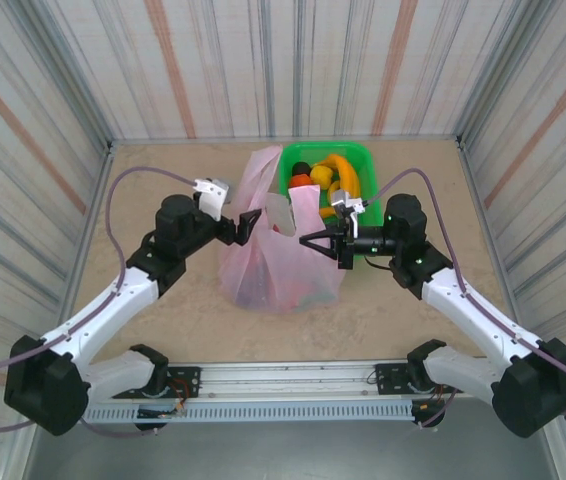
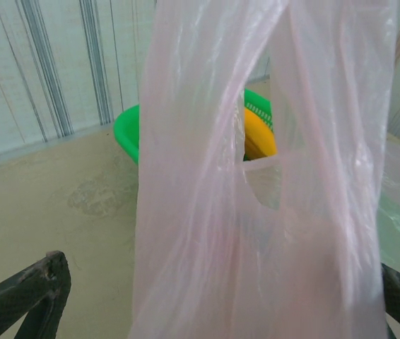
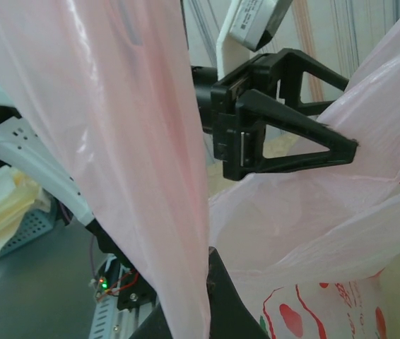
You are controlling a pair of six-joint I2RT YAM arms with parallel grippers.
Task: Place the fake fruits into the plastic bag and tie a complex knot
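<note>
The pink plastic bag [image 1: 273,255] stands at the table's middle with its handles pulled up. My right gripper [image 1: 311,240] is shut on one handle, and the film runs down between its dark fingers [image 3: 221,300]. My left gripper [image 1: 249,227] stands open at the bag's left side. In the left wrist view the plastic bag [image 2: 256,233] hangs between the two spread fingers [image 2: 37,296]. Fake fruits [image 1: 328,178], yellow bananas with an orange, a red and a dark one, lie in the green basket [image 1: 363,152] behind the bag. A yellow fruit [image 2: 259,134] shows through the handle opening.
The green mesh basket [image 2: 126,131] sits at the back, touching the bag's far right side. Striped walls close in the sandy table on three sides. In the right wrist view the left gripper [image 3: 348,116] stands open beside the printed bag [image 3: 313,226].
</note>
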